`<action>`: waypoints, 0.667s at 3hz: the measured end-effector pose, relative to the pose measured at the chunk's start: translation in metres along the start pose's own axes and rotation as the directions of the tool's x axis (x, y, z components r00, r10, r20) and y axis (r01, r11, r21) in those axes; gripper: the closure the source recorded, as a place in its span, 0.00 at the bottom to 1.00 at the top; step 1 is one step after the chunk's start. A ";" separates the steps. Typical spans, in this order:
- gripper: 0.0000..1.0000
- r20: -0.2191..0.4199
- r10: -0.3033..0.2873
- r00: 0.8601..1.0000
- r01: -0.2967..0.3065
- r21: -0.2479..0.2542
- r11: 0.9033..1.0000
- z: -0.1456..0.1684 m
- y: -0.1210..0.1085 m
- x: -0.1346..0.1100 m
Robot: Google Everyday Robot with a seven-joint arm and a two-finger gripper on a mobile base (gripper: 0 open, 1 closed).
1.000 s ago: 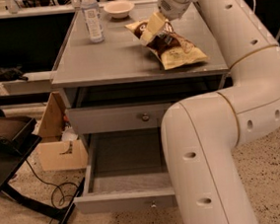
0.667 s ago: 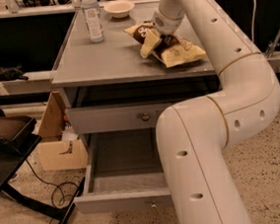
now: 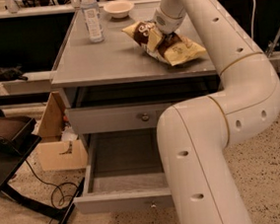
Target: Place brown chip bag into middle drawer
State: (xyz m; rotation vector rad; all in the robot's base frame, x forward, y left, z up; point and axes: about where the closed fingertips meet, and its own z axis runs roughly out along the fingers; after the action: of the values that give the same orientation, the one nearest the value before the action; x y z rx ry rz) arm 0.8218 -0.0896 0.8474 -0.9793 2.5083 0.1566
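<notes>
Lying on grey table (image 3: pixel 110 57), chip bag (image 3: pixel 186 52) meets claw (image 3: pixel 158 33).

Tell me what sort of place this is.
Probably a robot test lab or office workspace: a drawer cabinet holds a water bottle, bowl and brown chip bag, where the gripper sits; a cardboard box and loose cables lie on the floor.

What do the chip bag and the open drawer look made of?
The brown chip bag: thin plastic or foil film, glossy, judging by its crinkles and sheen. The middle drawer: probably painted metal or laminate, matte grey, flat smooth panels; cannot tell which. The gripper is down on the bag.
</notes>
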 end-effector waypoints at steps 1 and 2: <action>0.98 0.004 -0.002 1.000 0.002 0.005 1.000 -0.005 -0.001 -0.002; 1.00 0.067 -0.031 0.997 0.026 0.074 0.997 -0.059 -0.015 -0.007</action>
State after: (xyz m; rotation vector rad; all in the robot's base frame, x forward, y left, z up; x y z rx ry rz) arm 0.8152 -0.1119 0.9043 -0.9636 2.4189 0.0871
